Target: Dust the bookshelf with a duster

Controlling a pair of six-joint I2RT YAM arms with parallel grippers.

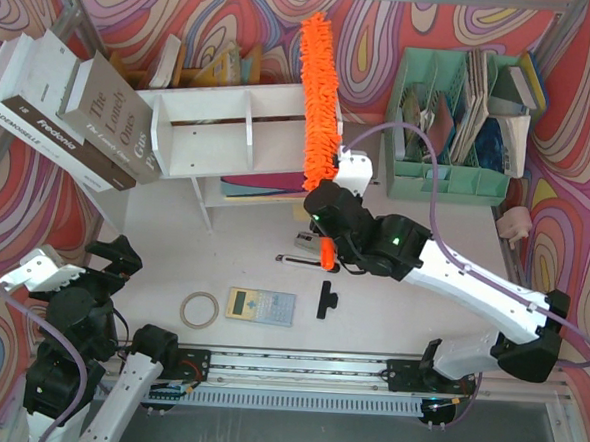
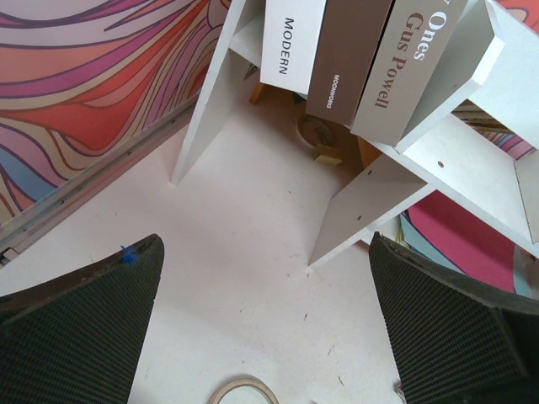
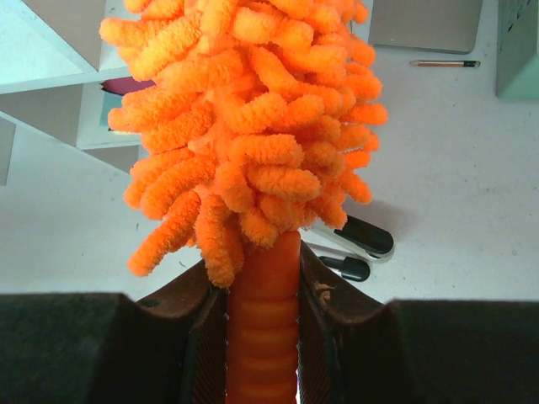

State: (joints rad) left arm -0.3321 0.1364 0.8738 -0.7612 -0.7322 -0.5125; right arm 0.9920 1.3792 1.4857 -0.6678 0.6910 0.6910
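Dusting is judged partly done: the duster (image 1: 321,92) is clamped by its handle in the right gripper (image 1: 326,233) and laid across the right end of the bookshelf (image 1: 216,126) top, with the rest of the top and the lower tier left. Its long axis is run near-to-far, tip pointed away from the arms. The left gripper (image 1: 77,268) is held wide and empty over the counter (image 1: 369,316).
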